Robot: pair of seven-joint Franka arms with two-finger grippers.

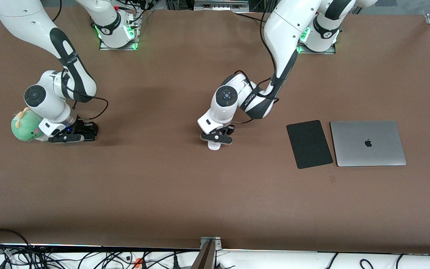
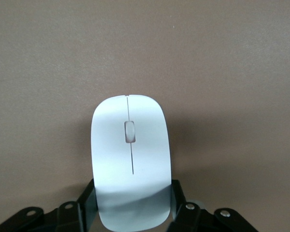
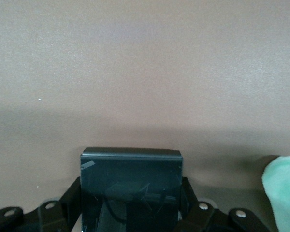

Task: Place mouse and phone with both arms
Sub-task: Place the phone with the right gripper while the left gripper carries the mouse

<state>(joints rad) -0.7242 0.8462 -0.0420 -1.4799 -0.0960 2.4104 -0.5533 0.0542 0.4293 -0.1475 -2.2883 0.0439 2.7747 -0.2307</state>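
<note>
Left gripper [image 1: 215,141] is closing on the mouse's [image 2: 130,159] rear end near mid-surface; a grip that far back could let the smooth shell pivot or slip on lifting. Right gripper [image 1: 74,135], by a green plush toy [image 1: 26,125] toward the right arm's end, clenches the phone [image 3: 131,181]; it may snag the toy. Mouse's long axis points toward the front edge; phone's direction unclear.

High front camera faces arms, wrist cameras close — all share table [image 1: 162,179]
</note>
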